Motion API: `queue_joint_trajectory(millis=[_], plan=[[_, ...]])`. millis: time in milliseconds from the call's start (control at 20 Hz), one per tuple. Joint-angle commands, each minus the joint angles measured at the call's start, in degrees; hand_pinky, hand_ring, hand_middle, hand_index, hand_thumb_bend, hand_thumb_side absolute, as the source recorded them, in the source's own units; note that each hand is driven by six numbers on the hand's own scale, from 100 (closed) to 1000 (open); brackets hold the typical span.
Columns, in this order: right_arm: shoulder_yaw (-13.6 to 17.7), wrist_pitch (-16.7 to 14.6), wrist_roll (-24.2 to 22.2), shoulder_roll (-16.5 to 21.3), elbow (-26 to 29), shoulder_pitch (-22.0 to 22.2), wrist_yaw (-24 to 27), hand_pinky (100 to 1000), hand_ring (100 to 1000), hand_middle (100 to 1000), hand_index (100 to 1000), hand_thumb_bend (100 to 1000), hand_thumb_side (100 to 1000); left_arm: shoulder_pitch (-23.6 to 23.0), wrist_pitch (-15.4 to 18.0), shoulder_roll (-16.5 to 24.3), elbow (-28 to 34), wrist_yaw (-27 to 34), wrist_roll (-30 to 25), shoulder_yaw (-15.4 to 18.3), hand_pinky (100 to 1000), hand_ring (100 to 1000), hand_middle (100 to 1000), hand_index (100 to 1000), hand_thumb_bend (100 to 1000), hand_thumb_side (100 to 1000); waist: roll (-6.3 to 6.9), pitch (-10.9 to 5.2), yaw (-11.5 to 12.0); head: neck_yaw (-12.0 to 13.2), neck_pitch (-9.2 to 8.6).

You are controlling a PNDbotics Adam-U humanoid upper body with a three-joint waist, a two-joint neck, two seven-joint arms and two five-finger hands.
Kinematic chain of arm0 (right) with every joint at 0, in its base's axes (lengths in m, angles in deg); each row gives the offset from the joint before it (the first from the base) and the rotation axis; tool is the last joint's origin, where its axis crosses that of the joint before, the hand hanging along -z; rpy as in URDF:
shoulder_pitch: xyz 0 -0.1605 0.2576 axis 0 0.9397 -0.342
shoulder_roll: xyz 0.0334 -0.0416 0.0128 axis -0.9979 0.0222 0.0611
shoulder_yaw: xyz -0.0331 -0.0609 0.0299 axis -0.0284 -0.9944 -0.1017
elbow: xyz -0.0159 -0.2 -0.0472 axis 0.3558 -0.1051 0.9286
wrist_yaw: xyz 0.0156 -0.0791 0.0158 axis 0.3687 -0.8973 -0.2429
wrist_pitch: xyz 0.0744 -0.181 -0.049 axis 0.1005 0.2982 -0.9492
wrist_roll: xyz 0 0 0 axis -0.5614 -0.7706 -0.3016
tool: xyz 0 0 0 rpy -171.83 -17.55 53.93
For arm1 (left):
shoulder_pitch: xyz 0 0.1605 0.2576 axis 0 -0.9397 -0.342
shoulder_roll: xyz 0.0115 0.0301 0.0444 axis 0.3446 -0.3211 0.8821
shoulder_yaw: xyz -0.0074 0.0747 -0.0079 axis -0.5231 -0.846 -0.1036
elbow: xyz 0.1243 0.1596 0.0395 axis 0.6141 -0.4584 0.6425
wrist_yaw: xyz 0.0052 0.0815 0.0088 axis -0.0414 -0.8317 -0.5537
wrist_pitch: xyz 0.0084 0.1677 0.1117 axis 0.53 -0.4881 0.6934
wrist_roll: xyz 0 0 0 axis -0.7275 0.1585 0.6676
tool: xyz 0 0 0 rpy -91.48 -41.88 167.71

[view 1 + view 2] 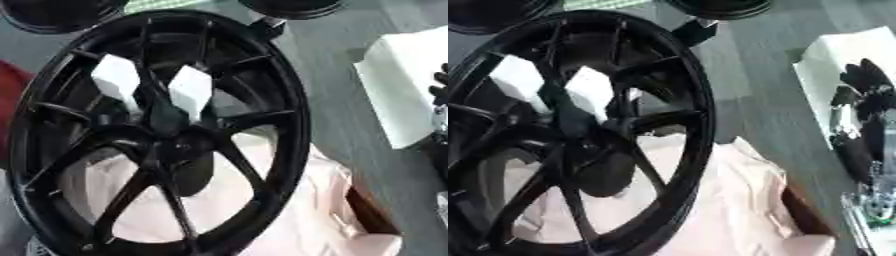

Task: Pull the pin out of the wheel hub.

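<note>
A large black spoked wheel [289, 115] fills the left and middle of both views, tilted over pale pink cloth [306, 210]. Its hub [179, 147] sits at the centre where the spokes meet, dark and hard to read; I cannot make out a pin there. Two white blocks [191, 90] show in front of the upper spokes. My right hand [866, 85] hangs at the right edge over a white box, well apart from the wheel, its black fingers relaxed and holding nothing. My left hand shows in neither view.
A white box [824, 55] lies at the right on the grey floor [341, 125]. Two more black wheels [52, 15] sit at the top edge. A brown cardboard edge [372, 210] borders the pink cloth. Something red [10, 85] shows at far left.
</note>
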Motion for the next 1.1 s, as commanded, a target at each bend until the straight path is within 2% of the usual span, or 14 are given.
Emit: queue_joint_trajectory(millis=[50, 700, 950, 1100], plan=[[0.5, -0.1, 0.2, 0.7, 1.4, 0.0, 0.2, 818, 855, 815, 915, 100, 559, 0.6, -0.2, 1.7, 0.3, 0.2, 0.1, 0.7, 872, 852, 786, 869, 100, 669, -0.17, -1.68, 0.0, -0.1, 0.14], [0.5, -0.1, 0.1, 0.8, 1.4, 0.0, 0.3, 818, 854, 814, 916, 100, 559, 0.5, -0.3, 1.8, 0.7, -0.6, 0.1, -0.2, 874, 853, 789, 871, 100, 673, -0.15, -1.65, 0.0, -0.2, 0.07], [0.4, -0.1, 0.1, 0.9, 1.4, -0.1, 0.4, 817, 854, 813, 915, 100, 559, 0.3, -0.4, 2.3, 2.0, -3.4, 0.1, -2.7, 882, 859, 801, 883, 100, 676, -0.05, -1.63, 0.0, -0.2, 0.01], [0.4, -0.1, 0.1, 1.0, 1.4, -0.1, 0.4, 818, 853, 813, 915, 100, 559, 0.0, -0.6, 2.7, 3.6, -5.0, 0.1, -5.4, 878, 856, 795, 895, 100, 713, 0.04, -1.59, 0.0, -0.2, -0.17]])
